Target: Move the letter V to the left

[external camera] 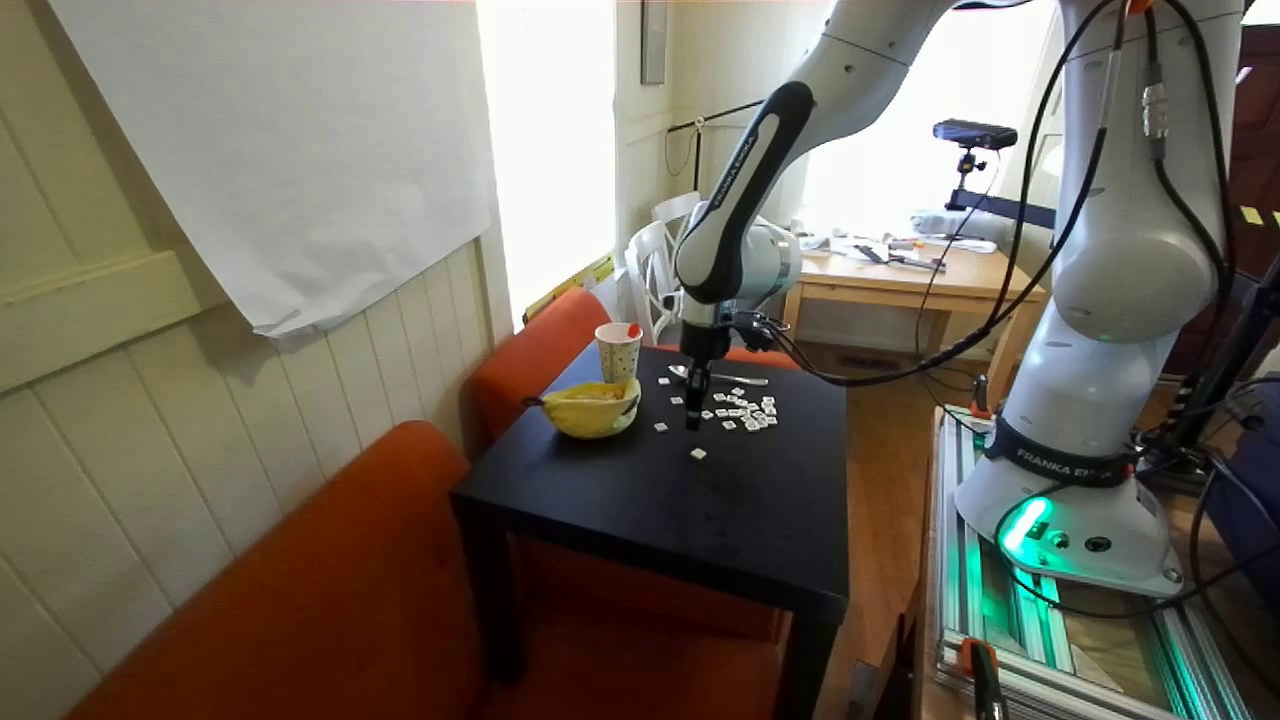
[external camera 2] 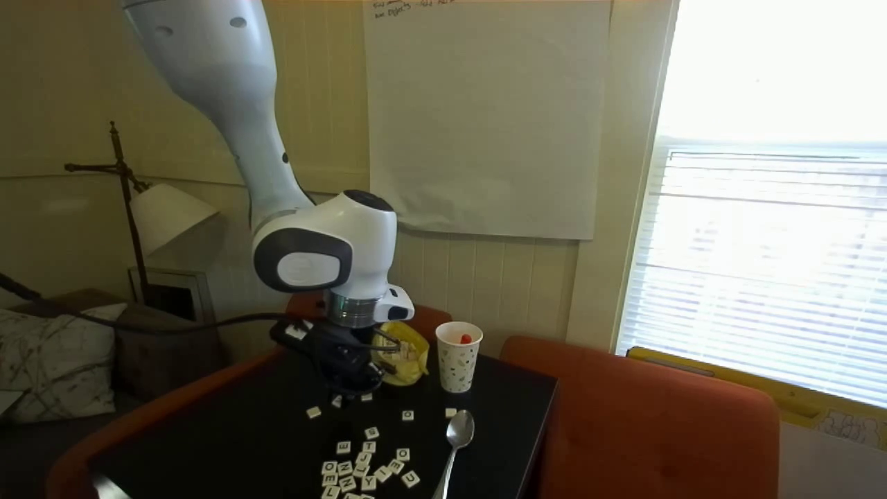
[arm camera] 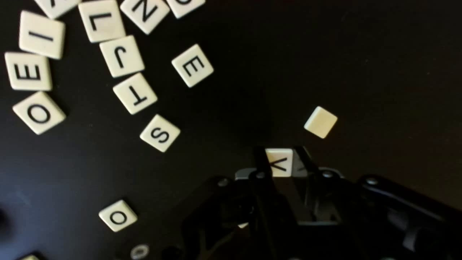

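Fingers [arm camera: 260,160] apparently tight on the V tile [arm camera: 282,163], near a blank-faced tile [arm camera: 321,122].

Patterned cup [external camera 2: 457,371] beside yellow bowl [external camera: 595,420] on black table [external camera: 640,510]; spoon [external camera 2: 459,433] near clustered letter tiles [external camera 2: 362,459]; orange chair [external camera 2: 637,430].

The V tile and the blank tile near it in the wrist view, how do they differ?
The V tile shows a black letter; the blank tile shows none. The V tile sits between the fingers of the tool; the blank tile lies outside them. Both are pale and roughly square.
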`<state>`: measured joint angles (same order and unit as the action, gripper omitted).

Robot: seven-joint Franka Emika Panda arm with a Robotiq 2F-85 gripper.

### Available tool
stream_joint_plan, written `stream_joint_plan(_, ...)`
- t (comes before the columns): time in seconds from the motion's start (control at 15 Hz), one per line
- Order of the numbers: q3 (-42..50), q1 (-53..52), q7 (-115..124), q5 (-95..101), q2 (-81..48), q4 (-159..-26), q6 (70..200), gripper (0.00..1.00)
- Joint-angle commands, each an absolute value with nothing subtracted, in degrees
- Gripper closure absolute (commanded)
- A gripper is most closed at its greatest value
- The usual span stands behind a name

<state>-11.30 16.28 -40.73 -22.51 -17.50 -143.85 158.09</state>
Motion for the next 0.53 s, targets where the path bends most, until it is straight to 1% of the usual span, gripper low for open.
stream_joint_plan(0.0,-9.91,14.87,-31.87,-25.18,-17.65,-144.11,158.54,0.95)
stream_joint_plan(0.47,-9.59,15.09,-16.79,-31.07,-14.89,-147.46,157.42,0.95)
